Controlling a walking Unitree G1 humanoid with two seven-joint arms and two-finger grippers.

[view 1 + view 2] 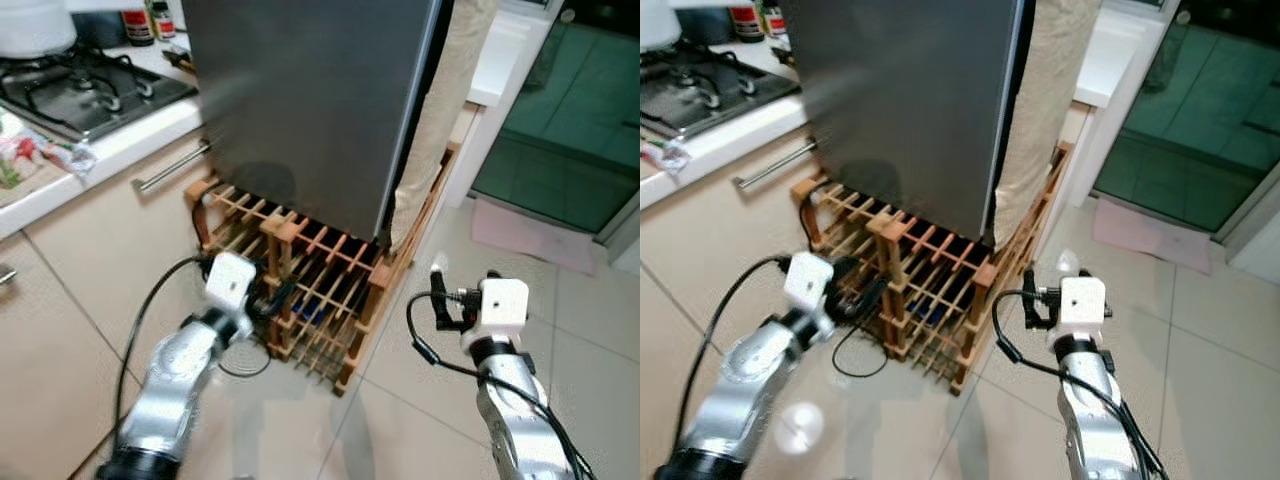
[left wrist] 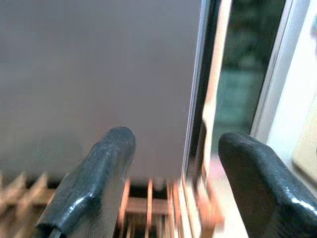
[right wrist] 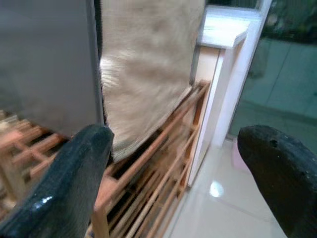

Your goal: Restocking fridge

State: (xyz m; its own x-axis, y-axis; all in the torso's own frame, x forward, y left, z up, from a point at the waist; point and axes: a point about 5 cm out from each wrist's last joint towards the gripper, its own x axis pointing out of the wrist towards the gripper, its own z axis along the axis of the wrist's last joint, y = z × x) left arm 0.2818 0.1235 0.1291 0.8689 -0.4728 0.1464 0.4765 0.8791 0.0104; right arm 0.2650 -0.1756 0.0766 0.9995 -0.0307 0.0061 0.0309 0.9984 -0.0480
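Note:
A tall grey fridge [image 1: 310, 100] stands shut on top of a wooden lattice rack [image 1: 320, 290] on the floor. My left gripper [image 1: 276, 298] is low in front of the rack's left part, its fingers open and empty; in the left wrist view the gripper [image 2: 178, 141] faces the fridge's grey front and its right edge. My right gripper [image 1: 441, 300] hovers over the floor tiles just right of the rack, open and empty; the right wrist view has that gripper [image 3: 178, 139] facing the beige cloth [image 3: 148, 64] that hangs at the fridge's side.
A gas stove [image 1: 80, 90] sits on the white counter [image 1: 120, 145] to the left, over cabinets with a metal handle [image 1: 170, 168]. A white pillar [image 1: 500, 80], green glass door [image 1: 580, 110] and pink mat [image 1: 530, 235] lie to the right. Tiled floor [image 1: 400, 420] spreads ahead.

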